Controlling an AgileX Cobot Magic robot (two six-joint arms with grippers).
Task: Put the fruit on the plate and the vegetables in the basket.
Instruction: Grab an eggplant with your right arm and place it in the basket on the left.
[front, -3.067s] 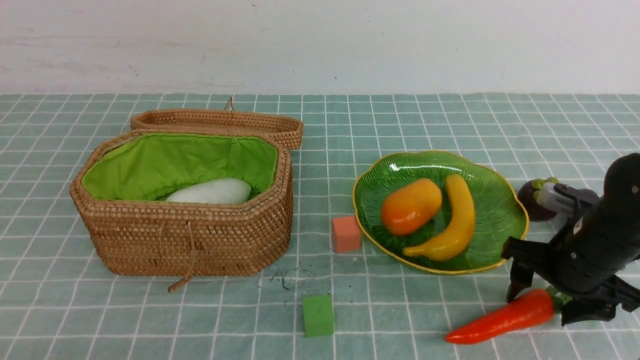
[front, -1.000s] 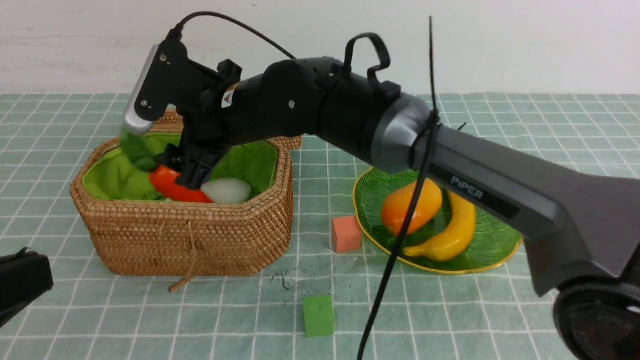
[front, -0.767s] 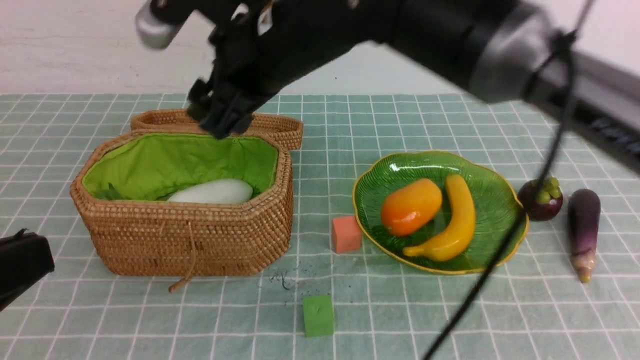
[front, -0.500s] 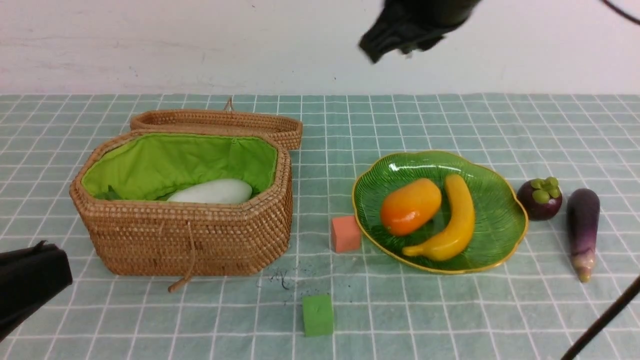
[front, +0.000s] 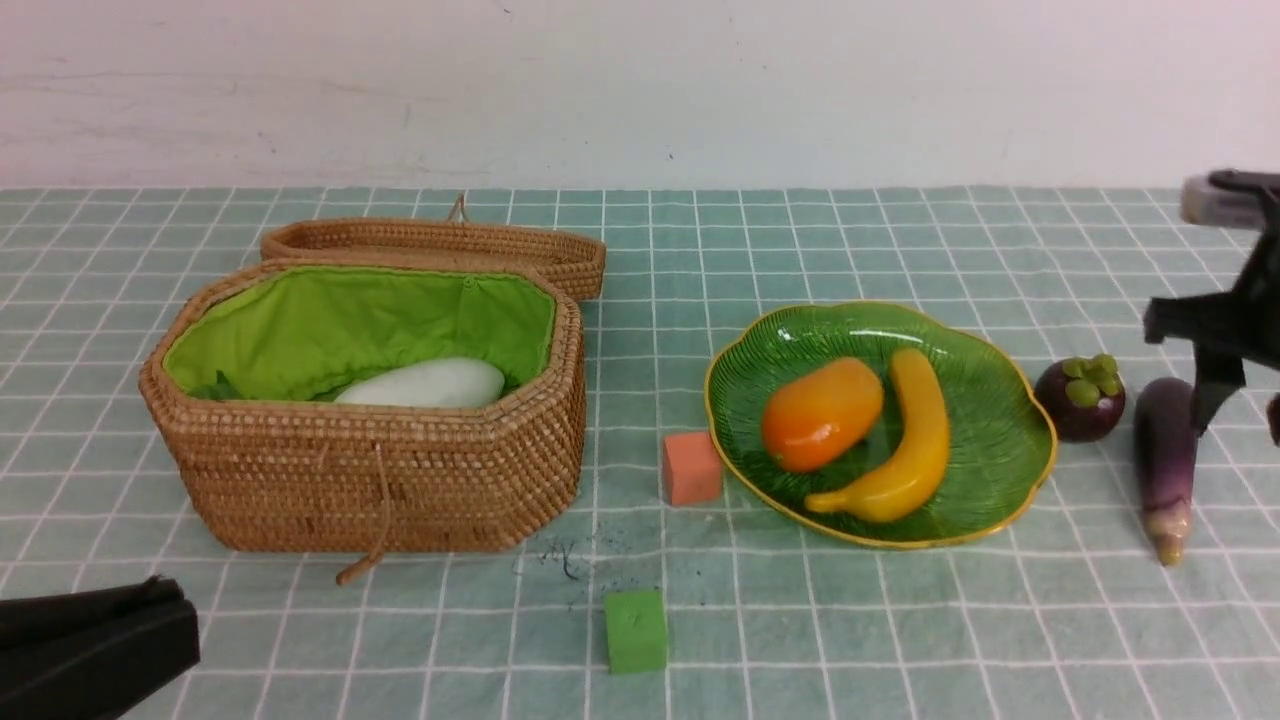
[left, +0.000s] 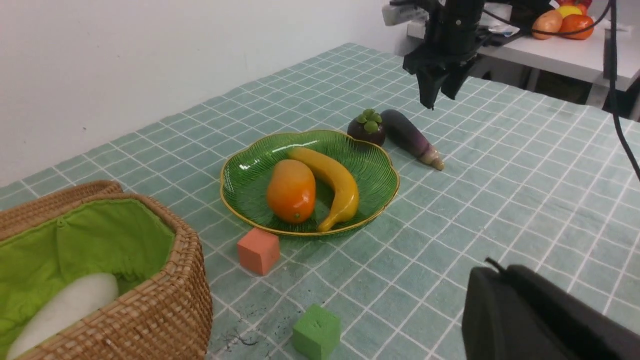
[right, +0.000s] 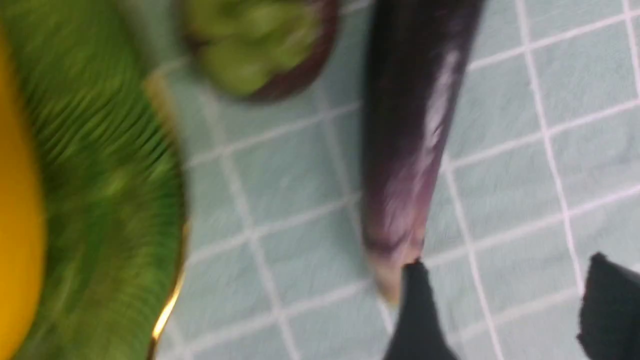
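Observation:
The woven basket (front: 370, 425) stands open at the left with the white radish (front: 425, 383) inside; of the red chili pepper only the green stem shows. The green plate (front: 980, 400) holds the mango (front: 822, 413) and banana (front: 905, 450). The mangosteen (front: 1080, 400) and the purple eggplant (front: 1165, 455) lie on the cloth right of the plate. My right gripper (front: 1238, 425) is open and empty, hovering just above and right of the eggplant (right: 415, 125), one fingertip (right: 415, 280) near its pale end. My left gripper (left: 492, 270) is shut and empty, raised at the front left.
An orange cube (front: 692, 467) sits left of the plate. A green cube (front: 635, 630) sits nearer the front. The basket's lid (front: 440, 245) lies open behind it. A side table with other toy produce (left: 560, 20) stands beyond the cloth.
My right arm carried the red chili pepper into the basket, let it go, rose, swung back right and now hangs open over the eggplant. My left gripper has edged further in at the front left.

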